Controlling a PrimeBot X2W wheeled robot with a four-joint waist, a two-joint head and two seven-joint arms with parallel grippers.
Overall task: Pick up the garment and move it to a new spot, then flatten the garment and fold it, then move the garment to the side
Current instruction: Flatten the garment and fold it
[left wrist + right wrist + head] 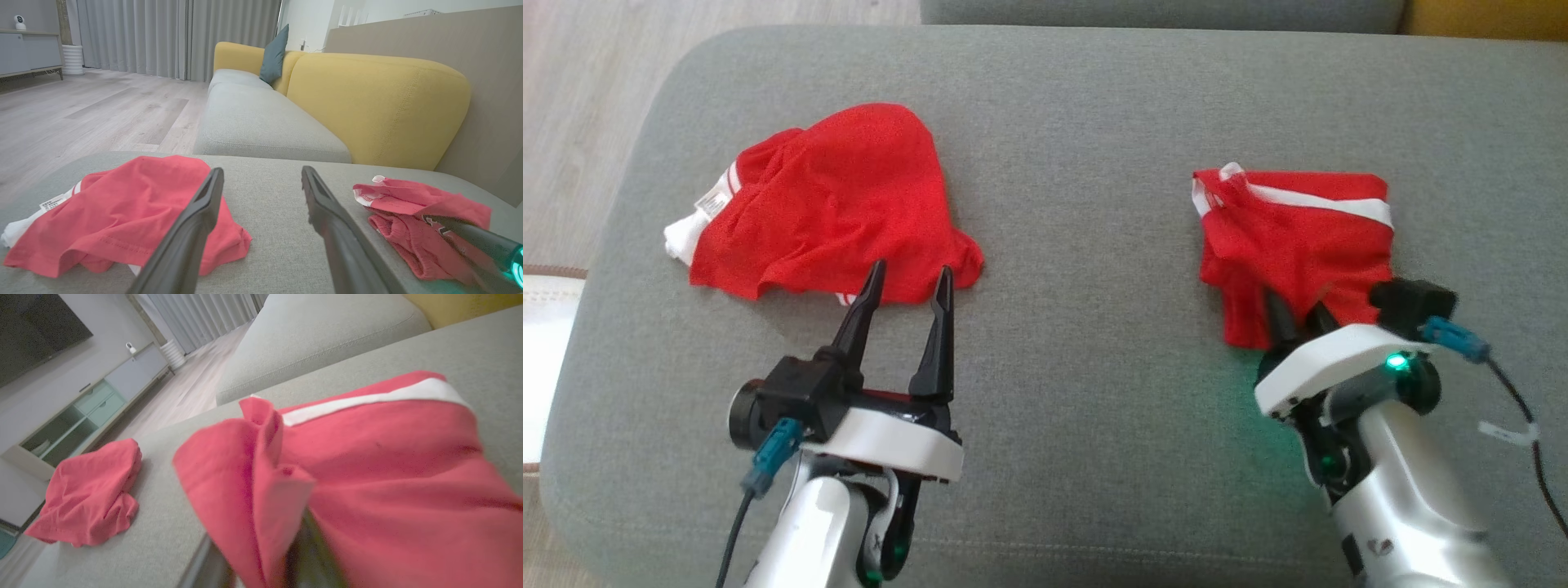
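Two red garments lie on the grey cushion (1078,163). The folded garment (1298,229) (367,457) with a white stripe rests on the right. My right gripper (1294,314) has its narrow-set fingers pushed into this garment's near edge, and the cloth drapes over them in the right wrist view, hiding the tips. On the left lies a crumpled red garment (833,212) (122,208) (90,494) with a white label. My left gripper (908,282) (261,175) stands open just in front of its near hem, holding nothing.
A grey sofa seat (261,122) with a yellow back (376,110) stands beyond the cushion. Wooden floor (588,98) lies to the left of the cushion's edge. A black cable (1523,416) trails from my right wrist.
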